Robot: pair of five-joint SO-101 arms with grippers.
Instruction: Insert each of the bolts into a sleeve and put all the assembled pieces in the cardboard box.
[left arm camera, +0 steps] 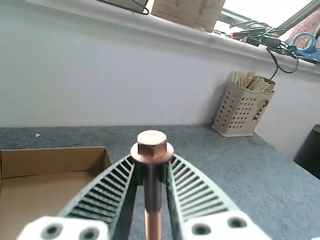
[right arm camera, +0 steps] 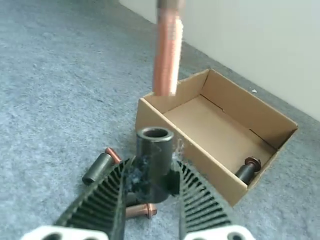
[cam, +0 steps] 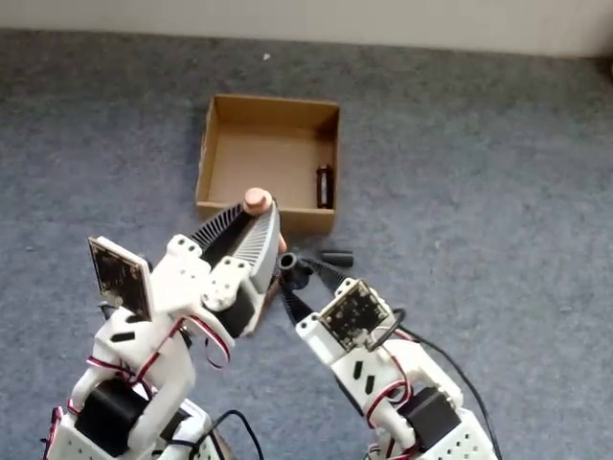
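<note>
A dark cylindrical sleeve [right arm camera: 155, 152] was clamped upright in the right claw [right arm camera: 154, 170]; a copper hex-headed bolt [left arm camera: 151, 147], pinched in the left claw [left arm camera: 152, 167], was poised just above, uninserted. A loose copper bolt [right arm camera: 140, 211] was left outside; one assembled piece [right arm camera: 247, 169] was lodged in the brown cardboard box [right arm camera: 240, 105] beyond.

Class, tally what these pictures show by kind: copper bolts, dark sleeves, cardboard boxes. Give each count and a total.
copper bolt: 4 (one held, two on the carpet, one in the box)
dark sleeve: 4 (one held, two on the carpet, one in the box)
cardboard box: 1
Total: 9
</note>
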